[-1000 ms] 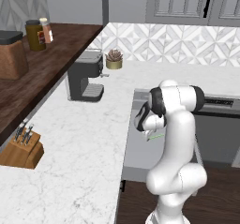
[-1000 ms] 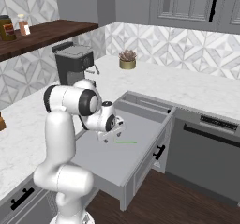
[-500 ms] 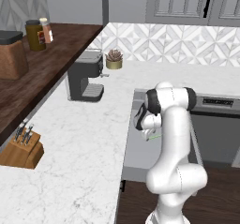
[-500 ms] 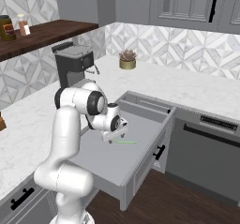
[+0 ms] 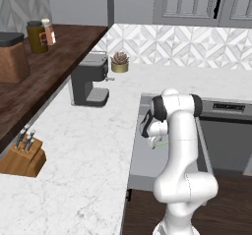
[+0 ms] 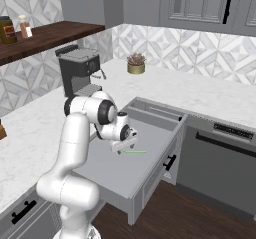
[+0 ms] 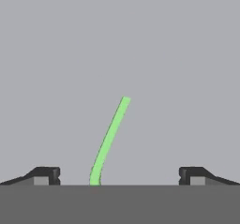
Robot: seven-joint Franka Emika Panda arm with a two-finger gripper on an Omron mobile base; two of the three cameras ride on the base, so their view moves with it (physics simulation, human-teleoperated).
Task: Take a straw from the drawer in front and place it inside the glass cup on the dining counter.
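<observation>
1. Hand view: you see the straw (image 7: 109,140) lying flat on the grey floor of the drawer (image 7: 140,54), between the two fingertips (image 7: 44,175).
2. Your gripper (image 6: 125,142) stands wide apart, holding nothing.
3. Right base view: the gripper hangs just above the straw (image 6: 134,152), inside the pulled-out drawer (image 6: 150,170).

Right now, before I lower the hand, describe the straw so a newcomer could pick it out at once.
Find the wide grey pulled-out drawer in the corner of the white marble counter. On its plain grey floor lies a thin light-green straw, flat, just under the open gripper. It is the only coloured thing in the drawer.
</observation>
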